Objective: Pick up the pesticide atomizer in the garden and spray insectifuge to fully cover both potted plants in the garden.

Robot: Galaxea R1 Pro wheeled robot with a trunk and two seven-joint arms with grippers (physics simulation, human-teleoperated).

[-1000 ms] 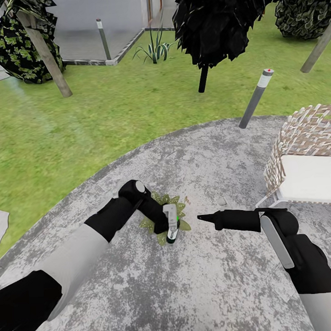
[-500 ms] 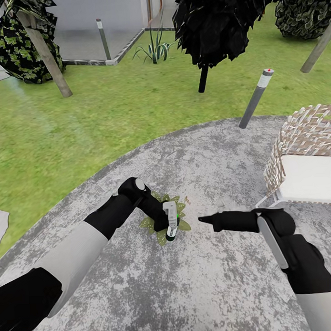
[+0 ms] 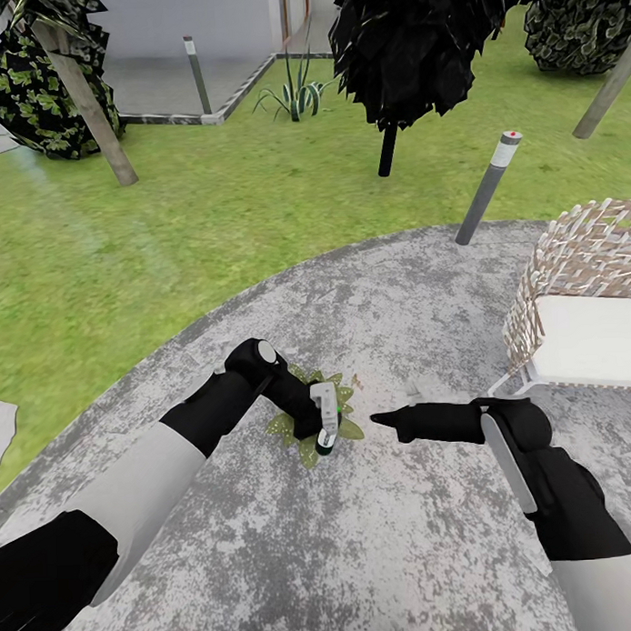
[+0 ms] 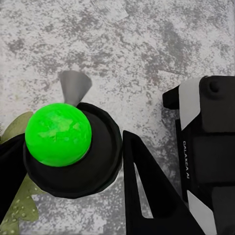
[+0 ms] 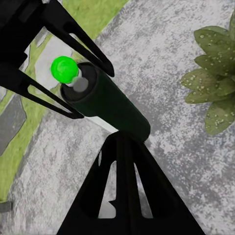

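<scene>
The potted plant [image 3: 312,423] sits on the round grey stone patio [image 3: 378,286], and everything else is placed from it. The left gripper [image 3: 325,435] hangs directly over the plant's pale-speckled leaves, clenched around the pesticide atomizer [image 3: 327,433]; in the head view the dark green bottle stands roughly upright above the rosette's near edge, with a small green dot on it. In the left wrist view the two black fingers [image 4: 147,196] press either side of the atomizer [image 4: 73,152], whose end carries a bright green ball, and a speckled leaf of the plant [image 4: 19,205] shows beneath against the mottled stone [image 4: 147,49].

The right gripper [image 3: 378,419] points toward the plant from the side of the wicker seat [image 3: 578,279], its tip near the leaves but apart from them; its fingers lie together to a single point, clenched with nothing held. In the right wrist view those fingers [image 5: 122,196] meet in front of the atomizer [image 5: 110,103], which the left gripper's fingers [image 5: 83,44] clasp, with the plant [image 5: 215,83] just beyond on the stone.

Beyond the plant, past the patio's edge, lies the lawn [image 3: 167,221]. A grey bollard lamp [image 3: 488,187] with a red dot stands at that edge, well apart from the plant, and farther off is a dark tree [image 3: 406,48]
</scene>
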